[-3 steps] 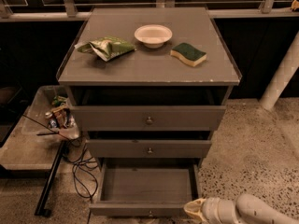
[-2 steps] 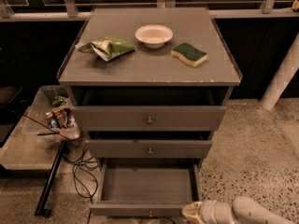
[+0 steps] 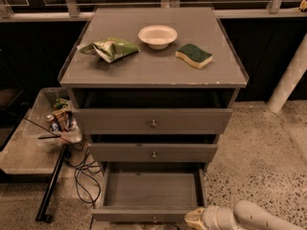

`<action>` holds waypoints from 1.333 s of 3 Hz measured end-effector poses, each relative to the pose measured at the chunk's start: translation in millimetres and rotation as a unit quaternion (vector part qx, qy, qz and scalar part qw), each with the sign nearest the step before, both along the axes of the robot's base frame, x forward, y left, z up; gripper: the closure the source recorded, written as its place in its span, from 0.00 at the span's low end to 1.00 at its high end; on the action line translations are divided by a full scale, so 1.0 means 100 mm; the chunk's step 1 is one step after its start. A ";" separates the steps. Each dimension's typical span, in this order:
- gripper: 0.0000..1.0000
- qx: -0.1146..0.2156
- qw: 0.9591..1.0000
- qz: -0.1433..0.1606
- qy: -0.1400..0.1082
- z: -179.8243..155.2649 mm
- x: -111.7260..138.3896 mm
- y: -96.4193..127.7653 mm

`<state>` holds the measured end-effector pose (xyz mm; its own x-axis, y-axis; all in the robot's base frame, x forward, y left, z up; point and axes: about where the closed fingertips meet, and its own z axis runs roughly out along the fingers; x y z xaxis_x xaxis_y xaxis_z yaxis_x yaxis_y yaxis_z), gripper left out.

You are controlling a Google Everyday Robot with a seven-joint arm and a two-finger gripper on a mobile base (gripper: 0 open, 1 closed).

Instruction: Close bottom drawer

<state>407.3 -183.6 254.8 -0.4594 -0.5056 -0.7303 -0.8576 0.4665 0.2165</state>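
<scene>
The gripper, a pale tip on a white arm that reaches in from the lower right corner, sits at the right end of the bottom drawer, against or just beside its front panel; its grip is pressed together. The bottom drawer stands pulled well out over the speckled floor, its shallow grey tray bare and its small knob just left of the gripper. Above the bottom drawer the middle drawer and the top drawer each stand slightly out. Higher still, the worktop carries a crumpled green bag, a white bowl and a green-and-yellow sponge. Left of the bottom drawer, dark cables trail on the floor
</scene>
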 end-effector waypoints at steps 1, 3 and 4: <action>1.00 -0.007 1.000 -0.004 0.029 -0.30 0.03 0.07; 1.00 -0.034 0.998 -0.010 0.054 -0.74 0.06 0.19; 0.82 -0.035 0.998 -0.010 0.054 -0.74 0.06 0.19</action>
<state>413.7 -164.1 180.6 -0.5438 -0.5430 -0.6399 -0.8213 0.5010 0.2729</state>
